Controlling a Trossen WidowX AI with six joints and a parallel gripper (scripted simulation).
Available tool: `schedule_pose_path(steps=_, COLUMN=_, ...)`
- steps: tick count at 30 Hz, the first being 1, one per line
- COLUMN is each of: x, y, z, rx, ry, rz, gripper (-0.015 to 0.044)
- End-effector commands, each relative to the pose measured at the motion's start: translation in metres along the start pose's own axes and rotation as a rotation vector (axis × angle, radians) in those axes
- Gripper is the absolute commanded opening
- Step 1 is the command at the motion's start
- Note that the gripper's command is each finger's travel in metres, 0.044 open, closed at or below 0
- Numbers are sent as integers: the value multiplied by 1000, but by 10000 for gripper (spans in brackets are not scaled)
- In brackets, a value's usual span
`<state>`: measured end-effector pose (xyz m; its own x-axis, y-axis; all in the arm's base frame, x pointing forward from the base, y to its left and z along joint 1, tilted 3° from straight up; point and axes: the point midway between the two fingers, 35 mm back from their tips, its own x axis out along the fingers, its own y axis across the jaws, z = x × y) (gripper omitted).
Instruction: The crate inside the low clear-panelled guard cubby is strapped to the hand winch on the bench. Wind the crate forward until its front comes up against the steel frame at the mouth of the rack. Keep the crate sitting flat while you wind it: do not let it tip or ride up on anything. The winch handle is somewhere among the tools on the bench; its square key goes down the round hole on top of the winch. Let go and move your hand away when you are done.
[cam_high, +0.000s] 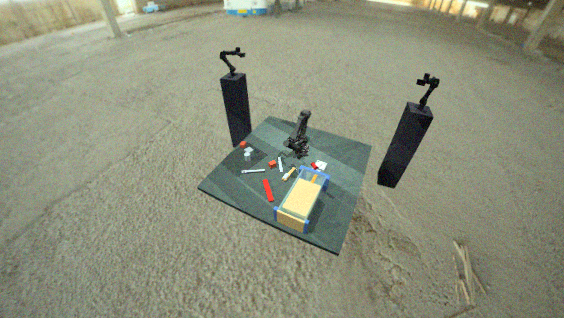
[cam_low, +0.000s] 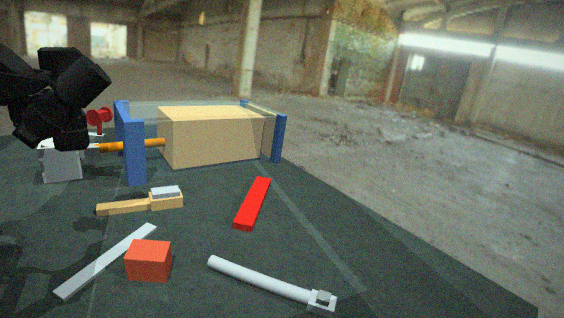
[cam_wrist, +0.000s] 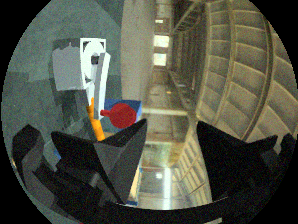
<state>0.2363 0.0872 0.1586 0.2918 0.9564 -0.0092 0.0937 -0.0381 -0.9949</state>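
The tan crate (cam_high: 302, 196) (cam_low: 215, 140) sits flat in the clear-panelled cubby, back from the blue frame (cam_low: 135, 157) at its mouth. An orange strap (cam_low: 111, 146) (cam_wrist: 96, 125) runs from the crate to the grey-white winch (cam_low: 62, 166) (cam_wrist: 67, 67). The winch handle's pale crank arm (cam_wrist: 102, 82) lies across the winch top, its dark shaft at the round hub; how deep the key sits is hidden. Its red knob (cam_low: 100, 116) (cam_wrist: 123, 115) stands up near the cubby mouth. My gripper (cam_wrist: 173, 124) is open and empty, with the knob outside the fingers, beyond the left one.
A tan tool with a grey block (cam_low: 166, 192), a pale flat bar (cam_low: 107, 257), an orange-red block (cam_low: 148, 260), a red bar (cam_low: 252, 202) and a white rod with a square end (cam_low: 260, 280) lie beside the cubby. Small objects (cam_high: 247, 156) lie farther off.
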Motion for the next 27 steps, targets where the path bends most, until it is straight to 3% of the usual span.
schedule_pose_path(steps=1, x=0, y=-4, z=-1, rx=-9, ry=2, rz=2, gripper=240)
schedule_pose_path(steps=16, x=0, y=0, z=0, rx=0, ry=0, rz=0, gripper=240)
schedule_pose_path(steps=23, x=30, y=4, z=-28, rx=196, ry=17, rz=184, gripper=424)
schedule_pose_path(steps=27, x=62, y=8, z=-41, rx=327, ry=20, rz=393, gripper=440)
